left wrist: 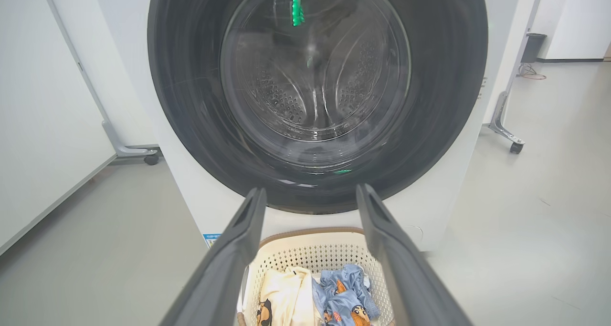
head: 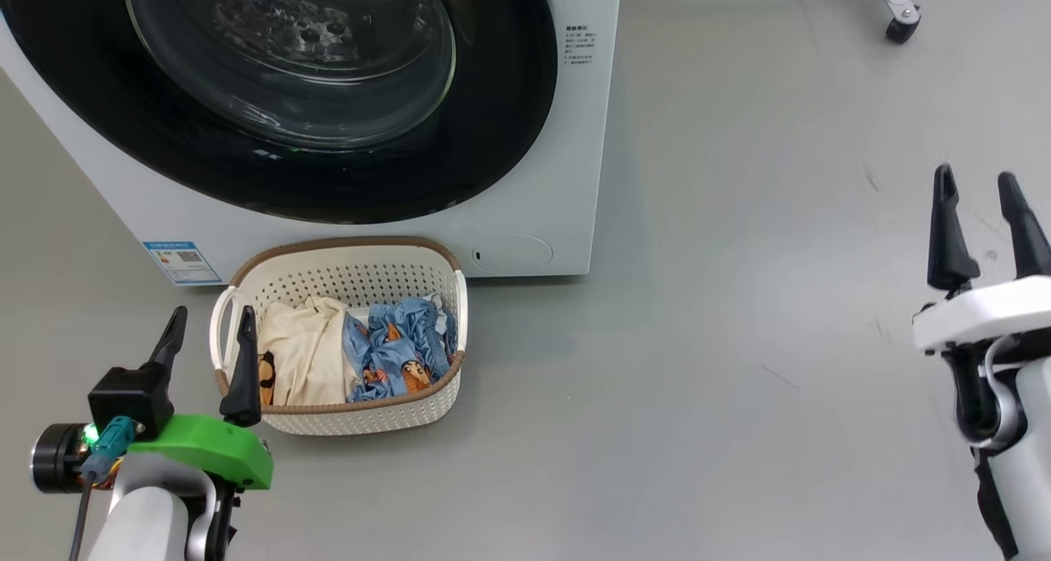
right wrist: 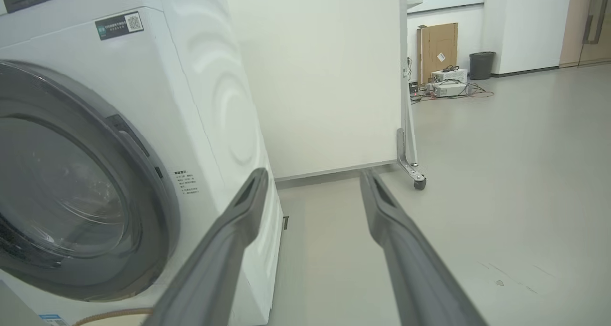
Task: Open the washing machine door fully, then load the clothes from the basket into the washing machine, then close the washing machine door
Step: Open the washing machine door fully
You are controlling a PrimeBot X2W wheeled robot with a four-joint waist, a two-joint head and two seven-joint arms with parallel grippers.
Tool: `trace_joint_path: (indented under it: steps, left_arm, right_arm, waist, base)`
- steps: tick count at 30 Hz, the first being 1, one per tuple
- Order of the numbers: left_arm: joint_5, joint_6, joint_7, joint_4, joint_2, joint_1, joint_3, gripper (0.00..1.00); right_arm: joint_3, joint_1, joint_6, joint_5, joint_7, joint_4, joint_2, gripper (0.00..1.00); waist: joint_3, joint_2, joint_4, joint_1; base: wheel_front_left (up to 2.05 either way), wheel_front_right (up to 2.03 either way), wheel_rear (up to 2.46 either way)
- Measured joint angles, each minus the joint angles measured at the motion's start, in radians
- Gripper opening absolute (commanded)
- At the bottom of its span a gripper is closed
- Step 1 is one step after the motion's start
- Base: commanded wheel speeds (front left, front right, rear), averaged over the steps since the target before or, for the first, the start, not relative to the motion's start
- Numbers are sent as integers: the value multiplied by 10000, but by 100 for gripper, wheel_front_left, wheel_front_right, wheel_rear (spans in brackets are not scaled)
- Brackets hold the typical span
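Standing on the grey floor [head: 739,298], the big white front-loading washing machine [head: 575,175] filled the upper left of the head view. Its large round door [head: 509,93], with a glossy black rim and bulging clear glass centre, was shut flush against the front. The small cream perforated plastic basket [head: 353,273] with a brown woven-look rim sat on the floor right at the machine's foot, below the door. It held the clothes: a cream garment with a brown-orange print [head: 308,351] on the left and crumpled light blue garments with orange-brown cartoon prints [head: 402,347] on the right.

The left gripper [head: 212,314] was just beside the basket's left handle. One dark finger overlapped the rim in the head view, and whether it touched could not be told. The machine's top was cut off, the steel drum showed only dimly through reflections in the glass, and the print on the blue label sticker [head: 182,262] was too small to read.

Both arms were low with their fingers pointing toward the machine. The left gripper's fingers were spread wide and held nothing, and in its wrist view they framed the basket and the door's lower rim. The right gripper [head: 975,175], also spread wide and empty, was well apart from the machine over bare floor.
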Motion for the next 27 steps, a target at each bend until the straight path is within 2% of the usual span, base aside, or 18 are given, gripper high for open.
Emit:
trace_joint_path:
  steps: [9, 17, 18, 19, 20, 21, 27]
  left_arm:
    - [-8, -8, 0, 21, -88, -8, 0, 100]
    - [-8, -19, 0, -46, -222, -66, -10, 100]
    - [-8, -19, 0, -54, -232, -105, -8, 100]
    - [-8, -19, 0, -73, -238, -148, -4, 100]
    - [-8, -19, 0, -84, -245, -210, 2, 100]
    - [-8, -19, 0, -117, -245, -265, 13, 100]
    - [2, -52, -2, -290, -274, -514, 27, 100]
  right_arm:
    - [-1114, -1040, 75, 1714, 38, -280, 416, 100]
    - [-2301, -1654, 102, 4025, 558, -267, 1335, 100]
    - [-2516, -1776, 100, 4358, 594, -268, 1438, 87]
    - [-2713, -1920, 98, 4642, 644, -270, 1509, 44]
    - [-2880, -2077, 96, 4907, 721, -272, 1542, 8]
    - [-2993, -2243, 84, 5112, 805, -274, 1544, 0]
    - [-3705, -3110, -123, 6504, 1413, -245, 1710, 0]
  waist:
    - [459, 0, 206, 0]
    - [909, 0, 377, 0]
    - [974, 0, 398, 0]
    - [1038, 0, 419, 0]
    - [1104, 0, 440, 0]
    - [1174, 0, 462, 0]
    - [1563, 0, 605, 0]
  base:
    - [0, 0, 0]
    - [0, 0, 0]
    - [0, 0, 0]
    - [0, 0, 0]
    - [0, 0, 0]
    - [0, 0, 0]
    - [0, 0, 0]
